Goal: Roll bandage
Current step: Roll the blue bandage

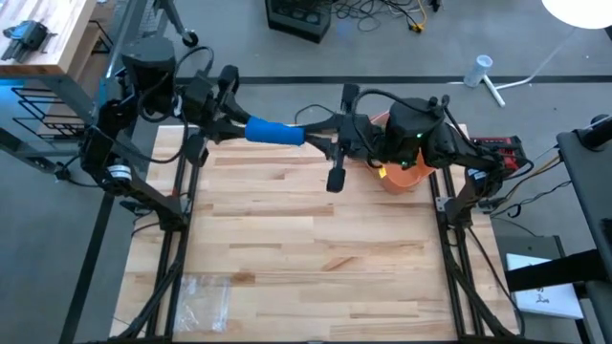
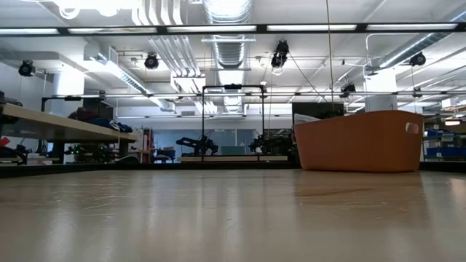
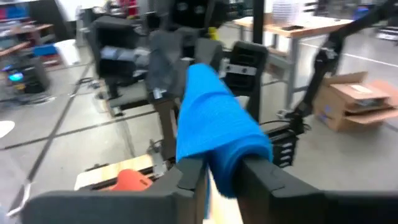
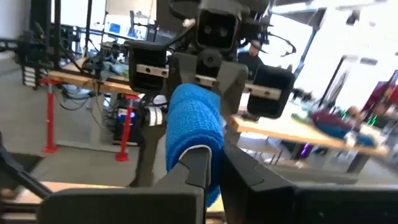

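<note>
sitting by the right claw [image 1: 320,131] — orange bin [image 2: 358,140], contents hidden.

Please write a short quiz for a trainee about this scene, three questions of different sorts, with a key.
1. True or false: the blue bandage lies flat on the table.
2. Which gripper touches the bandage? A) only the left gripper B) only the right gripper C) both
3. Fill in: the tub at the table's far right is coloured ____.

Key: 1. False, it is held in the air between the two arms. 2. C, each gripper's fingers clamp one end. 3. Orange.
</note>
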Robot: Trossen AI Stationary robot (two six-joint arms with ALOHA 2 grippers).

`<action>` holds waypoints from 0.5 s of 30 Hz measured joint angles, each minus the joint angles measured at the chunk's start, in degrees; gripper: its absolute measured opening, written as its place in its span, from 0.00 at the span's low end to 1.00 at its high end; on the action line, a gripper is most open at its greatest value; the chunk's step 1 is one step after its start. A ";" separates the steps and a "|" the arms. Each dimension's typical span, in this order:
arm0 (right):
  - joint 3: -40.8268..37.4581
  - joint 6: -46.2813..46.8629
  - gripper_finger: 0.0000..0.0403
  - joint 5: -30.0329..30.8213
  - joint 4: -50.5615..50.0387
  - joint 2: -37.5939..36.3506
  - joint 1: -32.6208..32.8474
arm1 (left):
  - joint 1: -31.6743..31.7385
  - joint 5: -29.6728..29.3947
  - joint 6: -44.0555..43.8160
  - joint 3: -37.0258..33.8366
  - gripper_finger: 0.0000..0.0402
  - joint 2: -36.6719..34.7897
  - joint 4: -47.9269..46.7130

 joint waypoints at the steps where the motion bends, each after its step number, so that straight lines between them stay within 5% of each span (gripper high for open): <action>1: -0.04 -2.36 0.05 0.00 0.67 -0.13 0.02 | 0.13 -1.39 -0.72 -0.02 0.17 -0.37 -0.03; 7: 0.01 -19.31 0.04 0.04 6.32 -1.06 0.00 | 0.23 -8.61 -4.65 0.00 0.32 -1.99 -0.62; 15: 0.11 -24.93 0.02 0.10 9.65 -1.28 0.02 | 0.26 -15.32 -6.68 -0.09 0.48 -2.70 1.19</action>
